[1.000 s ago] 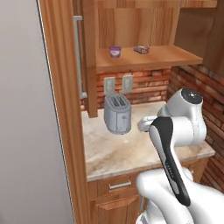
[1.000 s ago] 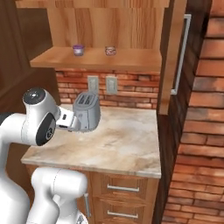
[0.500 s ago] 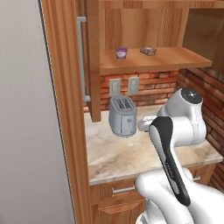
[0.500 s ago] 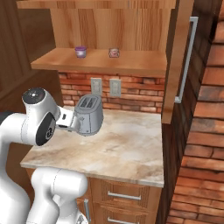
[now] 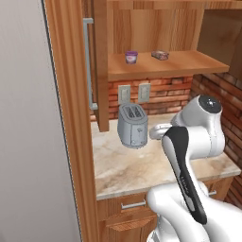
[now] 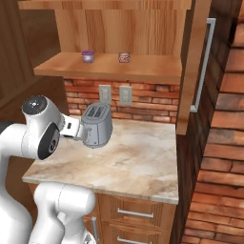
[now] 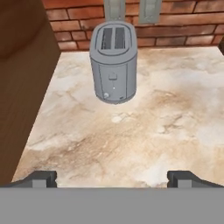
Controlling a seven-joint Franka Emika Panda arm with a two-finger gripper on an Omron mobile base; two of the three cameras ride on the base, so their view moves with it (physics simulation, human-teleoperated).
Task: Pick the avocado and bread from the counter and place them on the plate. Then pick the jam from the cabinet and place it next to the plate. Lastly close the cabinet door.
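two small shelf jars (image 5: 132, 57) too small to identify

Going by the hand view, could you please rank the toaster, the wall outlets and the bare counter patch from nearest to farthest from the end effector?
1. Bare counter, right ahead of the end effector.
2. Toaster, standing farther back, centre-left.
3. Wall outlets, on the brick wall behind the toaster.

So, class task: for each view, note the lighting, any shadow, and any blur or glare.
Left base view: even light, dim cabinet corner at upper right. Right base view: the shelf shades the brick below it. Hand view: the toaster looks sharp, the counter soft and mottled, with no glare.
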